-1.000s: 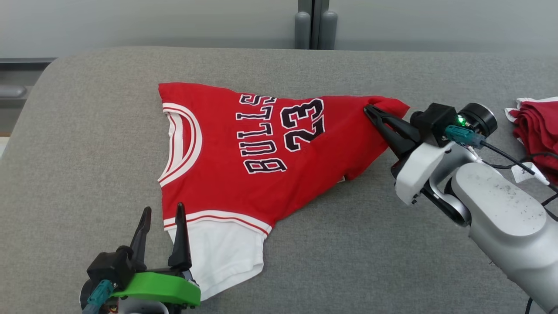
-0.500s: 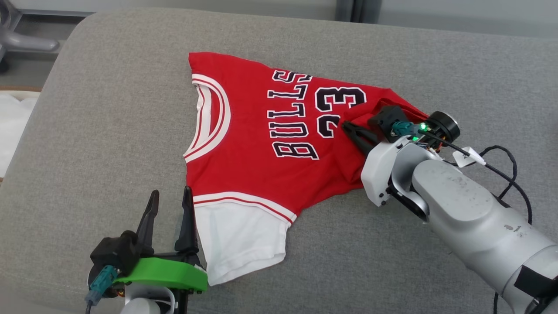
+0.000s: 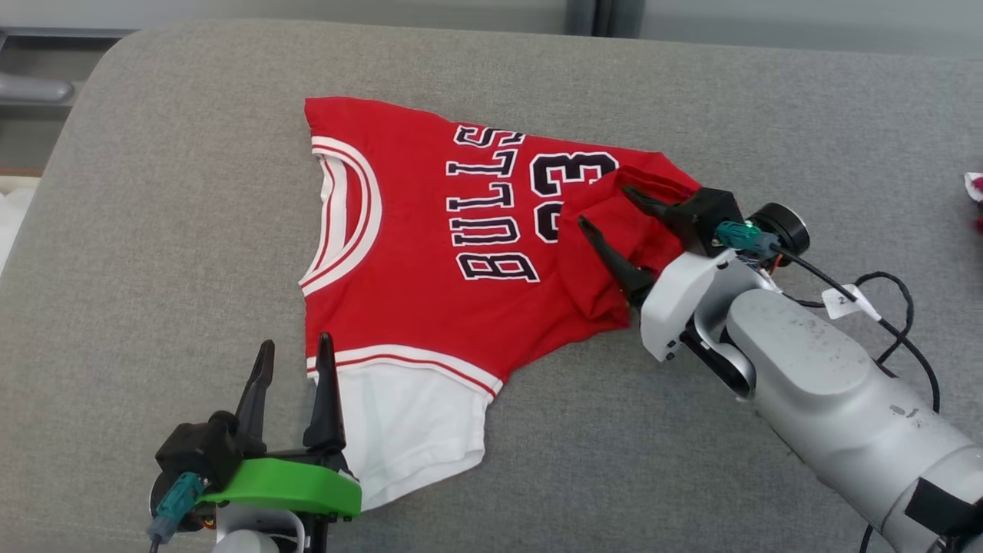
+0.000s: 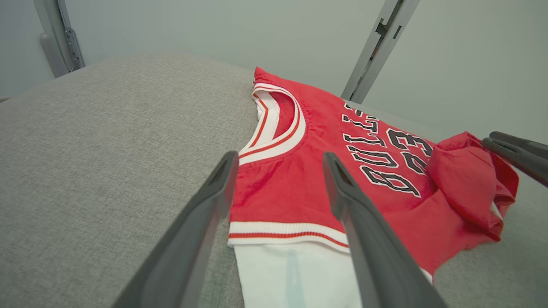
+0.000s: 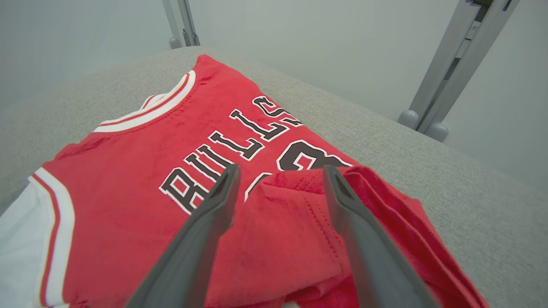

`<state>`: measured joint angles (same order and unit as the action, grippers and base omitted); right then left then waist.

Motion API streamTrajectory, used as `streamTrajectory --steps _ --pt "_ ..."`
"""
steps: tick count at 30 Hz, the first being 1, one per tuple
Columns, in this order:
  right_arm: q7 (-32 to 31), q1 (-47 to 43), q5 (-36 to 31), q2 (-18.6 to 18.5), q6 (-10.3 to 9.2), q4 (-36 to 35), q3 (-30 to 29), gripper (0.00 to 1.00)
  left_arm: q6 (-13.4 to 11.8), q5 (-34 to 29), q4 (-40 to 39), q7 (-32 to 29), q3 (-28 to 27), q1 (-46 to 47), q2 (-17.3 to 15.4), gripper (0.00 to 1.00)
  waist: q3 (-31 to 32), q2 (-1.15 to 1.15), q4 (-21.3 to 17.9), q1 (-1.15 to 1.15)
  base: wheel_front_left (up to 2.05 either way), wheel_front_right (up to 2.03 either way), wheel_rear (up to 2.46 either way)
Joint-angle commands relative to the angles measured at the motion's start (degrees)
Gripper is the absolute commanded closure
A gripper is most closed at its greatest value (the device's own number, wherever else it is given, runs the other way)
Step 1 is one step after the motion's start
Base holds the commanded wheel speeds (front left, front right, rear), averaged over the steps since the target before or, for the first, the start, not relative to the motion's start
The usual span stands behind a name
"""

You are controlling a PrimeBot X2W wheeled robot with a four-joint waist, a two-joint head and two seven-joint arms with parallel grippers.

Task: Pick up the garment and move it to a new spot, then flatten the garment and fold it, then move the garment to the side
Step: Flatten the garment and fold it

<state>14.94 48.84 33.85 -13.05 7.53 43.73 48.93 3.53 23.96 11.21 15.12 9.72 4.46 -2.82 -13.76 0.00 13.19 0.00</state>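
Note:
The garment (image 3: 430, 230) is a red jersey with a white sleeve and black "BULLS 23" lettering, spread on the grey padded table (image 3: 192, 192). Its right hem corner is folded back over the number, forming a loose flap (image 3: 614, 253). My right gripper (image 3: 607, 207) stands open over that flap, one finger on each side of it, nothing pinched. In the right wrist view the gripper (image 5: 280, 173) has the flap (image 5: 282, 222) lying slack between its fingers. My left gripper (image 3: 296, 353) is open near the front edge, beside the white sleeve (image 3: 407, 430); in the left wrist view it (image 4: 278, 160) frames the jersey (image 4: 299, 171).
The table's rounded left edge (image 3: 46, 177) drops to the floor. A black cable with a white tag (image 3: 845, 299) trails from my right wrist. Another red cloth (image 3: 974, 188) peeks in at the far right. Grey posts (image 3: 603, 15) stand behind the table.
My right gripper carried the jersey's right corner leftward over the number, then opened and let it go. The camera shifted between frames. The left gripper stayed open in place.

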Motion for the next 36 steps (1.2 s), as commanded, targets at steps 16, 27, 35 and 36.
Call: streamTrajectory --steps 16,27,35,36 --pt "-1.4 -6.0 4.2 0.5 -0.09 2.7 -5.0 0.00 1.0 -1.3 0.9 0.0 0.9 -0.4 -0.1 0.00 0.7 0.00 0.1 0.00 0.00 0.00 0.00" --pt "-1.0 -2.1 8.8 2.3 -0.09 6.1 -2.9 0.00 0.7 -0.8 0.7 0.0 0.6 -0.1 -0.1 0.00 0.2 0.00 1.7 0.00 0.00 0.00 0.00" --pt "-0.3 1.1 9.6 3.1 -0.09 8.4 -0.8 1.00 0.6 -0.6 0.7 0.0 0.6 0.4 -0.1 0.00 0.0 0.00 1.1 0.00 0.00 0.00 0.00" --pt "-0.2 1.3 9.8 3.1 -0.09 8.5 -0.6 1.00 0.6 -0.6 0.8 0.0 0.4 0.4 -0.1 0.00 0.1 0.00 0.9 0.00 0.00 0.00 0.00"
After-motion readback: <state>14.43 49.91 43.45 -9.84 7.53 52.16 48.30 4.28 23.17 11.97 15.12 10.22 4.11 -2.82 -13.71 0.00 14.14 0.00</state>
